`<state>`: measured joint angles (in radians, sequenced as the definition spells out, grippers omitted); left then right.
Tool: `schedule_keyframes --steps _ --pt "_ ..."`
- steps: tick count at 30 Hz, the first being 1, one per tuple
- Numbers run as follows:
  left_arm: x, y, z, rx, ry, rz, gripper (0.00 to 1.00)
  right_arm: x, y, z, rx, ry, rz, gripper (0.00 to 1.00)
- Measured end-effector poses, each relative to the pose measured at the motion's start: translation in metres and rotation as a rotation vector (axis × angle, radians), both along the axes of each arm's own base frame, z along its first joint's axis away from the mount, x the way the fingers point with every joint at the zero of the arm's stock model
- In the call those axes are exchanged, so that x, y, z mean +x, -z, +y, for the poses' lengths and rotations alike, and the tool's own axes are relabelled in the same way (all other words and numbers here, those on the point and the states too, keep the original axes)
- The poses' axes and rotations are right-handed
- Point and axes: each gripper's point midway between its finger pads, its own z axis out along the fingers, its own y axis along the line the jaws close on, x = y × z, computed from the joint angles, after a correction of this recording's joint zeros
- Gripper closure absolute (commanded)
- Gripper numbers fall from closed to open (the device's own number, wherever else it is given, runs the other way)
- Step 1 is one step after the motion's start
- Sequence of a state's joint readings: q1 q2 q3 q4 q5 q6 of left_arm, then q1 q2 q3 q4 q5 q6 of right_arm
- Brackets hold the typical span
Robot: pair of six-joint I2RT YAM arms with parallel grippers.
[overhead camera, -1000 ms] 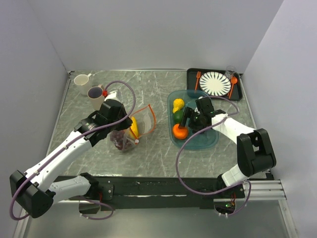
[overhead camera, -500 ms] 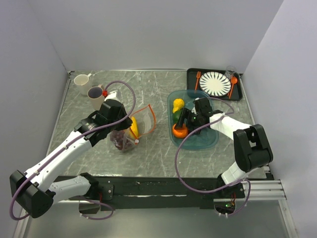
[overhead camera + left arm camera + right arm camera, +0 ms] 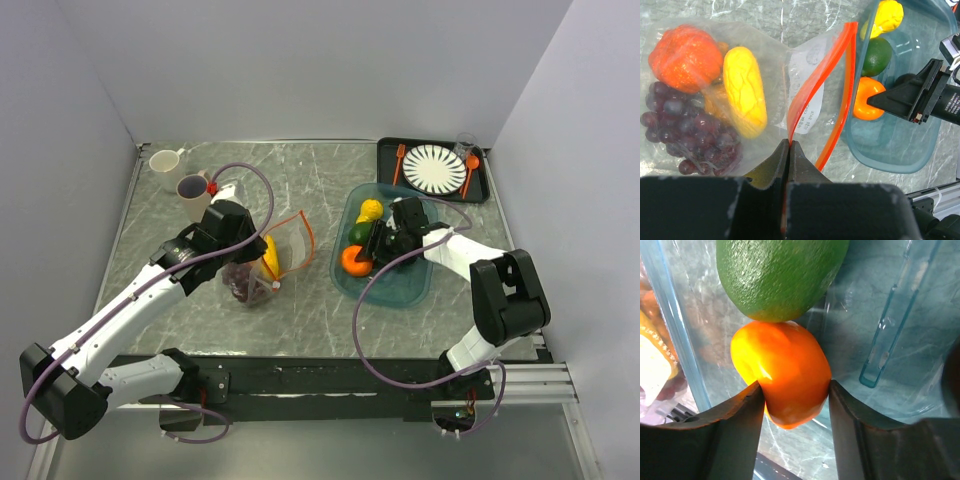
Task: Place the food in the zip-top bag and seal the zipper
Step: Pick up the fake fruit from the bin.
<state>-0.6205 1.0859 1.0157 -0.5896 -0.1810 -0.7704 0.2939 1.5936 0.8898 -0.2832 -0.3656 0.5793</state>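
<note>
On the grey marbled table [image 3: 300, 180] between pale walls [image 3: 300, 70], the zip-top bag [image 3: 262, 262] lies left of centre with its mouth gaping toward 3 o'clock and its zipper [image 3: 844, 95] running 6-to-12, the left gripper [image 3: 790, 142] pinched shut on the middle of the zipper's left lip, while the right gripper [image 3: 796, 387] clamps the orange fruit [image 3: 780, 365] in the teal tray [image 3: 405, 285].

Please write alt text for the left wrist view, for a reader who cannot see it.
The left gripper pinches the zipper of the open zip-top bag, which holds purple grapes, a yellow piece and a red-orange piece. At right, the right gripper grips an orange fruit in the teal tray.
</note>
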Motion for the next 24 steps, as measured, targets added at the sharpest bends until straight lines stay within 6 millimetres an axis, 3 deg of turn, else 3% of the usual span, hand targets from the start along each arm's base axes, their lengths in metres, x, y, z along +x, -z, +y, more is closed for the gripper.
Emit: schedule_keyframes --steps 7,16,24 --pt "0.000 0.000 0.000 0.000 0.000 0.000 0.99 -0.003 -0.003 -0.002 -0.001 0.002 -0.011 0.65" --pt "0.000 0.000 0.000 0.000 0.000 0.000 0.99 -0.007 -0.023 -0.013 -0.047 0.011 -0.065 0.66" --pt "0.000 0.000 0.000 -0.001 0.000 0.000 0.99 -0.010 -0.057 -0.016 -0.041 0.010 -0.135 0.65"
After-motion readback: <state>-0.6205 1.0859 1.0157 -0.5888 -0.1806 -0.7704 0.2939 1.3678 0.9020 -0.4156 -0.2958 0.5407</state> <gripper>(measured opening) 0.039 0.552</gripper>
